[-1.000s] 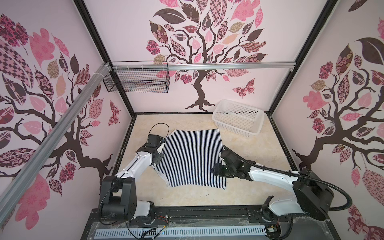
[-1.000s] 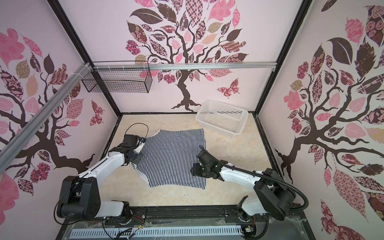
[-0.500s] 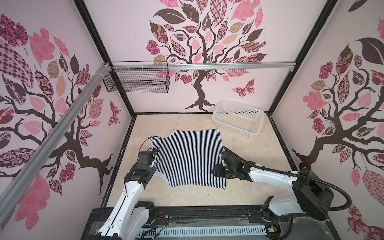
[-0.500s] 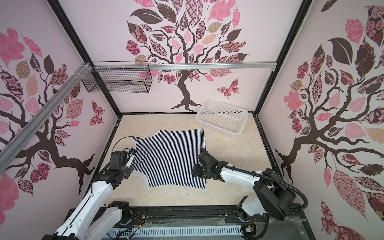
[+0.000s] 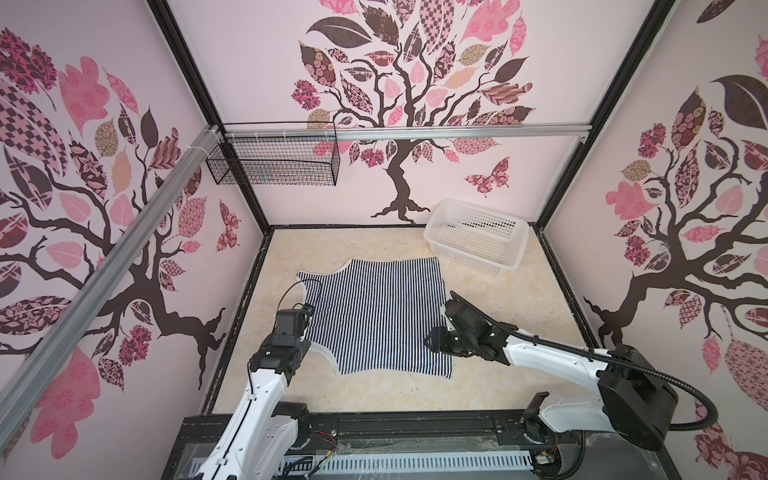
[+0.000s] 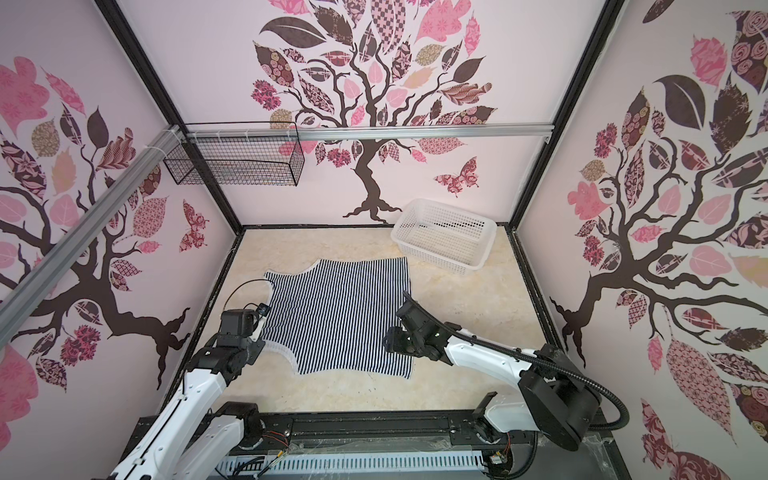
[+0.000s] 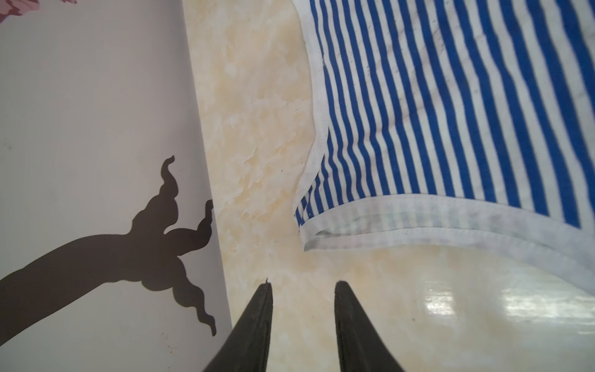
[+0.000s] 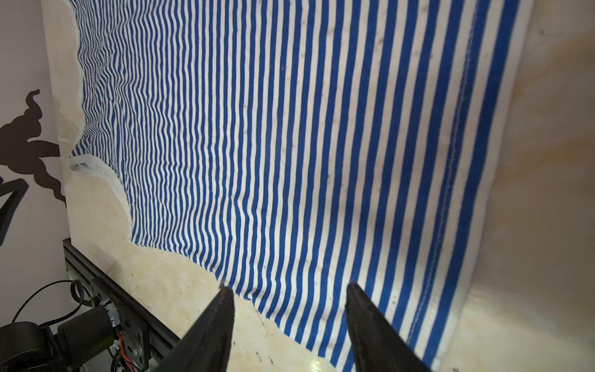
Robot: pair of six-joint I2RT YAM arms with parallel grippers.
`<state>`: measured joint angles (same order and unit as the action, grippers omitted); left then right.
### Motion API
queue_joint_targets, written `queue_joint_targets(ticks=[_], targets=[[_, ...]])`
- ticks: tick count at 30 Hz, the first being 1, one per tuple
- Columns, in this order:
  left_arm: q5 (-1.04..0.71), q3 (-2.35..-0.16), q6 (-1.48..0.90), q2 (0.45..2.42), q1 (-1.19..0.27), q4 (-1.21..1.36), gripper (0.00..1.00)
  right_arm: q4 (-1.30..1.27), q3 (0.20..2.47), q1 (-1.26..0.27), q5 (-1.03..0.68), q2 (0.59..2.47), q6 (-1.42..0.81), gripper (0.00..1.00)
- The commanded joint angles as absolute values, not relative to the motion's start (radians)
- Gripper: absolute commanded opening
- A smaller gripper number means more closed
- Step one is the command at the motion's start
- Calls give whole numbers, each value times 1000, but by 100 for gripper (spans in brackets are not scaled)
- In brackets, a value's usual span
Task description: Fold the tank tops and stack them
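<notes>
Release at left gripper (image 7: 302, 285): drawn back toward 6 o'clock, parted, empty. Flat on table (image 5: 507, 332), tank top (image 5: 374, 316), just apart at 2 o'clock of that gripper. Right gripper (image 8: 286, 286) unmoved, parted, empty, above 3 o'clock hem.

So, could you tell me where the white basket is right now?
In both top views the white basket sits in the far right corner, just beyond the striped tank top.
</notes>
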<state>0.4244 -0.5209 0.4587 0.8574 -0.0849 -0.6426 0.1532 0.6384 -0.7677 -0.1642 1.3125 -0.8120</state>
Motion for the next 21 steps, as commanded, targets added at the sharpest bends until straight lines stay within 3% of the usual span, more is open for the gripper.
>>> queue_joint_targets(ticks=[1, 12, 21], targets=[[345, -576, 396, 972, -81, -567, 36, 181, 621, -773, -178, 1280, -808, 59], [304, -660, 396, 1354, -69, -430, 34, 179, 576, -775, -204, 1272, -815, 60], [311, -607, 502, 1406, -31, -407, 34, 201, 528, -775, -199, 1258, -824, 61]])
